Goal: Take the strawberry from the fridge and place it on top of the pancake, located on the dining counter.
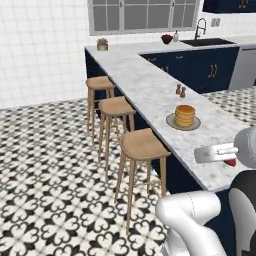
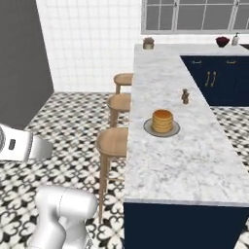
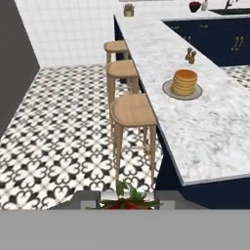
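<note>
A robot's hand point(image 3: 128, 202) grips a strawberry point(image 3: 128, 204) between its two fingertips, the red fruit and its green leaves showing at the bottom of the hand view. In the left base view the berry point(image 1: 230, 162) peeks out red beneath the white wrist, at the near end of the long marble table point(image 1: 150, 95).

The hand hangs over the patterned black-and-white floor point(image 3: 63, 136), near the closest of three round wooden stools point(image 3: 132, 109) lined along the table's navy base. The table point(image 3: 215, 127) stretches away to the right of the stools.

Farther along the marble top, a stack of golden pancakes point(image 3: 185, 81) sits on a round grey plate point(image 3: 169, 90), well apart from the held strawberry. Beyond the plate stand two small brown shakers point(image 3: 190, 56), side by side.

At the far end of the table rests a small potted plant point(image 3: 128, 9), close to the white tiled wall. On the back counter, under the window point(image 1: 137, 15), a dark red bowl point(image 1: 166, 38) stands beside a sink with a black tap point(image 1: 200, 27), above navy cabinets with gold handles point(image 1: 212, 70).
</note>
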